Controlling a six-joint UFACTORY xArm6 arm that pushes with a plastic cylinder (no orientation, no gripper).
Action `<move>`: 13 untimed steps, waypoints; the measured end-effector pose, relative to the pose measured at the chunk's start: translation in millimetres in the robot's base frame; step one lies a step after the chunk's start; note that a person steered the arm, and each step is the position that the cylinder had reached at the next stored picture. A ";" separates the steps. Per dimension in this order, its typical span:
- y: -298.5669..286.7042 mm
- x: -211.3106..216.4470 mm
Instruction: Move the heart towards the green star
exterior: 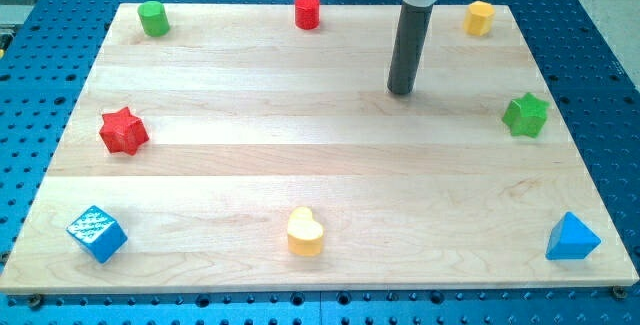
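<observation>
The yellow heart [305,232] lies at the desk's [300,165] bottom edge, centre, well apart from the green star [525,115], which lies up and to the view's right of it. My tip [401,91] stands farther up from the heart, well clear; it has no fingers. Best circle to the heart's lower left, then push diagonally.

The heart [305,232] lies at the board's [250,165] bottom middle, the star [525,115] at the right edge, well apart.
</observation>
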State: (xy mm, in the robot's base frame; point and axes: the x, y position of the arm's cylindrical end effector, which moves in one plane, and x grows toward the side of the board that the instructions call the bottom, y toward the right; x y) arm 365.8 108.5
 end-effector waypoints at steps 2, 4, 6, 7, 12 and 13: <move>-0.3 1.8; -4.9 1.9; -64.8 6.1; -116.4 23.0; -162.1 236.2; -156.4 252.1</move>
State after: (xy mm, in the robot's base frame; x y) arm 618.0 -47.9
